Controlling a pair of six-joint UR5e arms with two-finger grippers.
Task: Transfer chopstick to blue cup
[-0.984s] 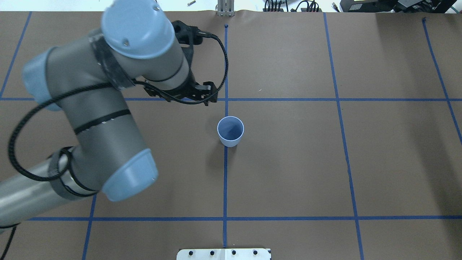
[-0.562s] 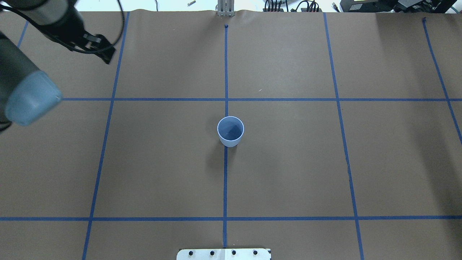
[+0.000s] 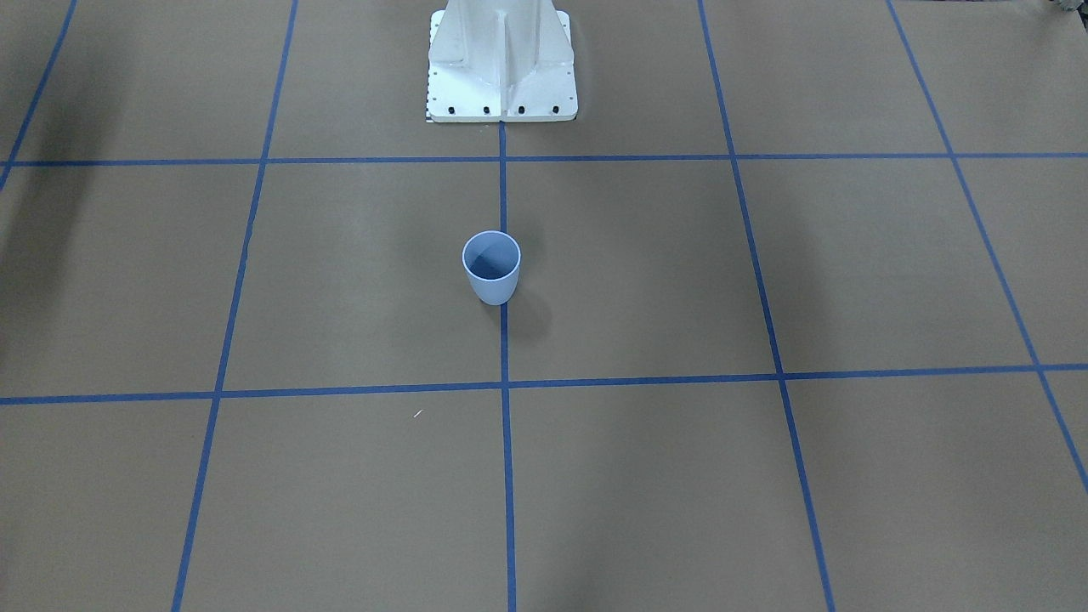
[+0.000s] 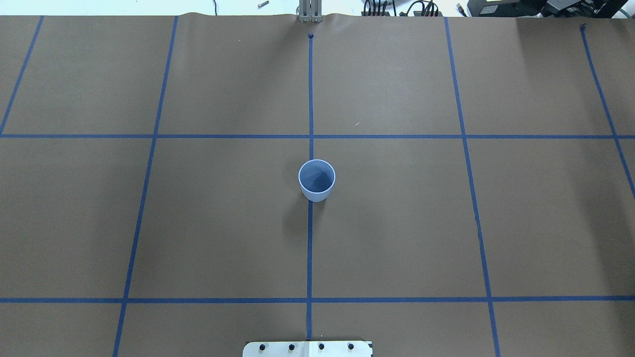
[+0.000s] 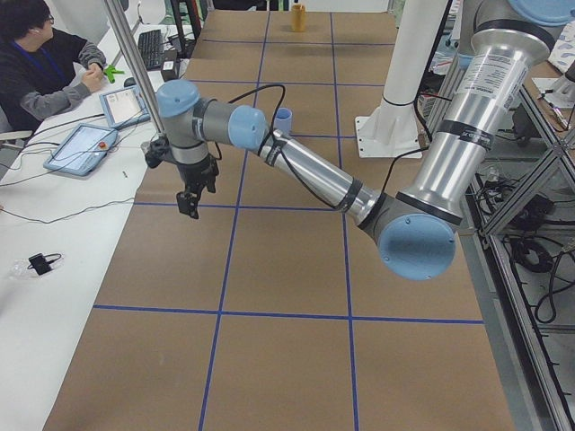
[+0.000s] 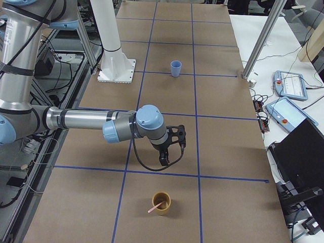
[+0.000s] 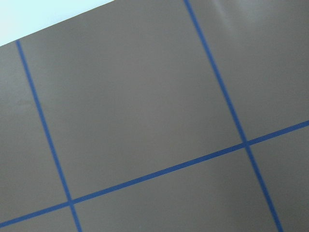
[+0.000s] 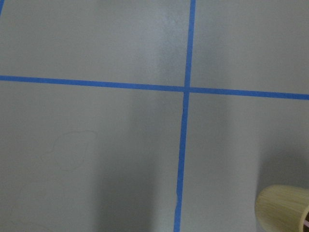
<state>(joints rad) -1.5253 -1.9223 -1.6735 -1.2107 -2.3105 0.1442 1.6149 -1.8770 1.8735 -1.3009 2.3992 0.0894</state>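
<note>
Both my claws only show up on the side cams, so I honestly can't tell if either is open or clenched. My left gripper [image 5: 188, 205] hangs above the table [image 5: 287, 269]. My right gripper [image 6: 164, 159] hovers near a tan cup [image 6: 163, 198] with the chopstick [image 6: 154, 207] leaning in it. The blue cup [image 4: 316, 179] stands upright mid-table, well apart from both.

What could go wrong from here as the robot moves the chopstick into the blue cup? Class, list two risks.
1. The chopstick leans in a tan cup near the right end effector; pulling it out at a slant might tip that cup.
2. The blue cup stands far off, alone and small; a long stick dropped in off-centre might topple it.
</note>
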